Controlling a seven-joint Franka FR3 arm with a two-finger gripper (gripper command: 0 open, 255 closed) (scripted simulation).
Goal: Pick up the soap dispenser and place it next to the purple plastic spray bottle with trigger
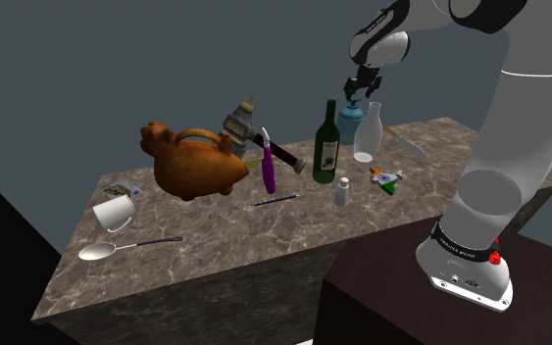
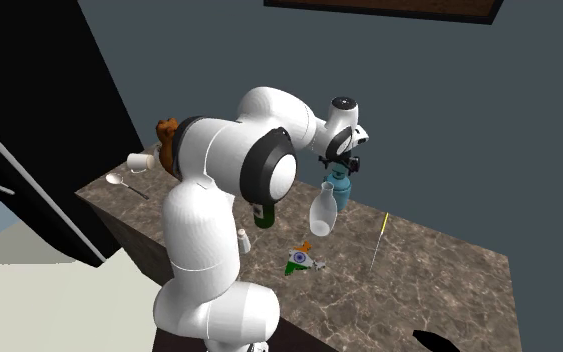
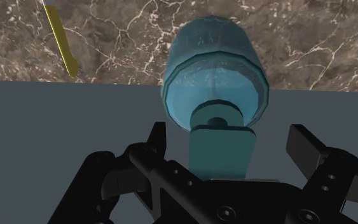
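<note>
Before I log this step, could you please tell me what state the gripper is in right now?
Gripper: open, fingers apart around the pump of the teal soap dispenser, not touching it; holding nothing.

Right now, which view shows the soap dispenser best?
Wrist view: the teal soap dispenser sits close, pump up, within the open gripper. The shoulder view has it partly behind a pale vase; so does the second exterior view.

Marble table [image 2: 439, 270]. White arm [image 2: 219, 170] in the foreground; gripper [image 2: 341, 166] directly above teal dispenser [image 2: 342, 192]. Pale vase [image 2: 319, 213] just beside the dispenser. Flag [image 2: 300, 260], shaker [image 2: 243, 240] and yellow stick [image 2: 379, 240] lie nearer the camera. Mug [image 2: 141, 160] and spoon [image 2: 121, 181] sit at the left end.
</note>
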